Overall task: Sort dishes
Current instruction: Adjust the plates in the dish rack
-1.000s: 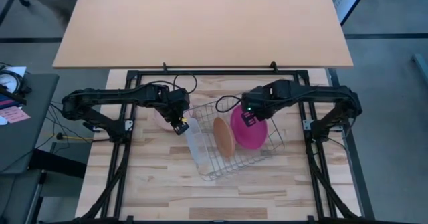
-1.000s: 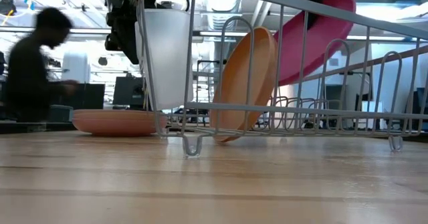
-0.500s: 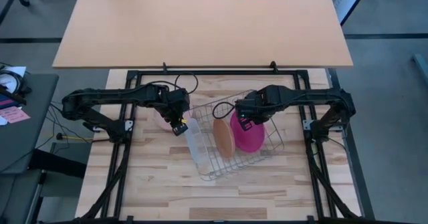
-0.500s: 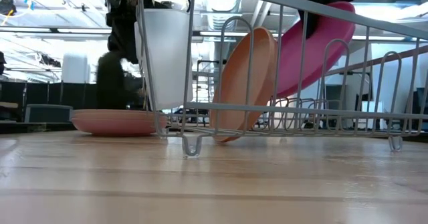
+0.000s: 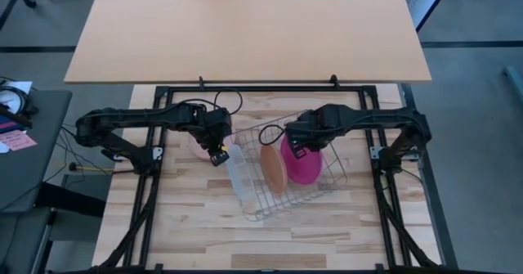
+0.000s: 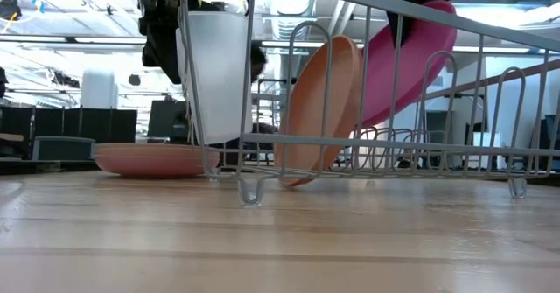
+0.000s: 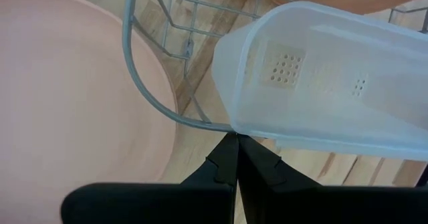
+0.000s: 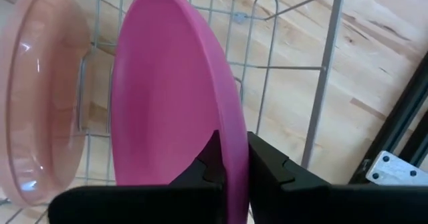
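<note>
The magenta pink plate is a plain, saturated pink without any pattern, and the orange-tan plate beside it is an even peachy orange. The pale pink plate is a soft, unmarked salmon pink, while the tray is translucent milky white with small clusters of dots on its face. The wire rack is silvery grey, the arms and grippers are matt black, and the table is light wood in butcher-block strips.
</note>
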Controlling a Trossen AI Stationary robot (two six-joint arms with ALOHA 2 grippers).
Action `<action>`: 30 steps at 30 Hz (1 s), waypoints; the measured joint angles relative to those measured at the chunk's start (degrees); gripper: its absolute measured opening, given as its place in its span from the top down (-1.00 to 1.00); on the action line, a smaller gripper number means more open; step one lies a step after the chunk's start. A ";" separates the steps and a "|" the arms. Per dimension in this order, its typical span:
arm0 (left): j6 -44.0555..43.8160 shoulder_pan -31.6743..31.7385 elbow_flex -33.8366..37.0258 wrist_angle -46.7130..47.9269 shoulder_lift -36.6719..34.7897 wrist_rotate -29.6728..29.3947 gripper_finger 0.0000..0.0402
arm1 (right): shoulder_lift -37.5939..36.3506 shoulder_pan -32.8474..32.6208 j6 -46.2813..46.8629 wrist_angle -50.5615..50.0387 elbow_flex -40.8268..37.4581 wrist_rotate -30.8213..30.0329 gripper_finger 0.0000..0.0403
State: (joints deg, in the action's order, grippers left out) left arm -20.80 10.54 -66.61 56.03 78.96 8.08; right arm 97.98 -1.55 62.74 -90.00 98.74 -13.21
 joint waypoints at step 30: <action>0.07 -0.01 0.00 0.61 -0.04 -0.37 1.00 | 0.74 -1.04 -0.63 7.65 -0.11 2.39 0.74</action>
State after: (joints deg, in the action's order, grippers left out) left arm -20.73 10.52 -66.61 56.64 78.91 7.70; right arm 98.72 -2.59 62.11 -82.35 98.63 -10.82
